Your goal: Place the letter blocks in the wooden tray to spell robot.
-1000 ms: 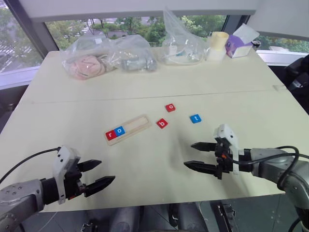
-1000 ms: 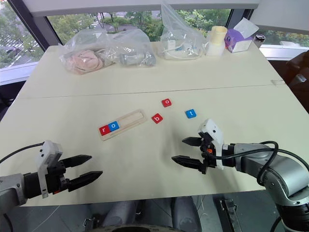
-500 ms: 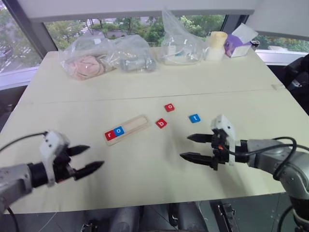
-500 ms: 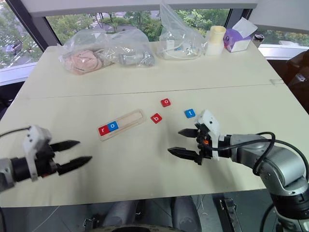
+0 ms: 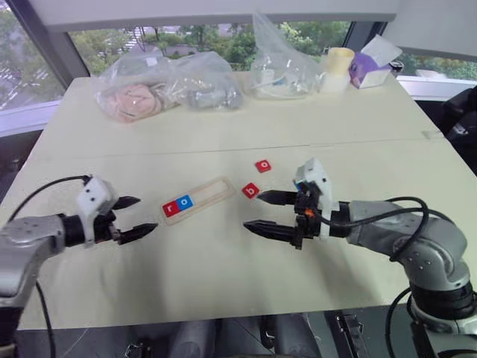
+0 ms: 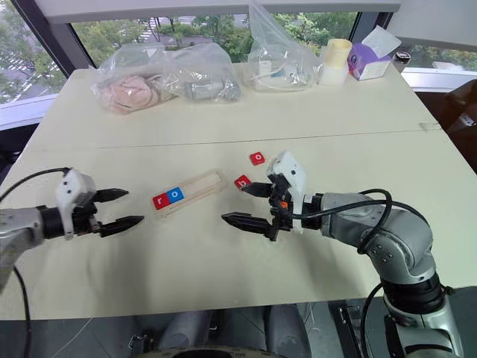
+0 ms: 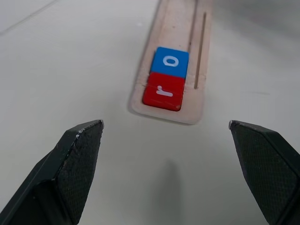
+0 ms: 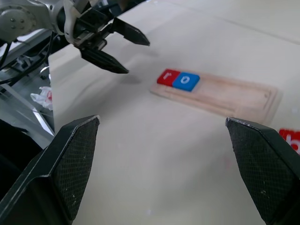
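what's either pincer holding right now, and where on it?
Nothing. The left pincer and the right pincer are both open and empty above the table. The red r block and blue o block sit in the wooden tray.

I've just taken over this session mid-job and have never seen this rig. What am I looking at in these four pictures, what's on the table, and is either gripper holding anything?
It is a humanoid robot with two arms, each ending in a two-fingered black gripper. Two pictures come from its head camera, looking down over the table. The other two come from cameras on the wrists, looking along each gripper's fingers.

The wooden tray already holds the red r and the blue o at one end. The red b and a red o lie loose on the table beside it. Plastic bags sit at the far edge.

The left gripper and the right gripper are both open and hold nothing.
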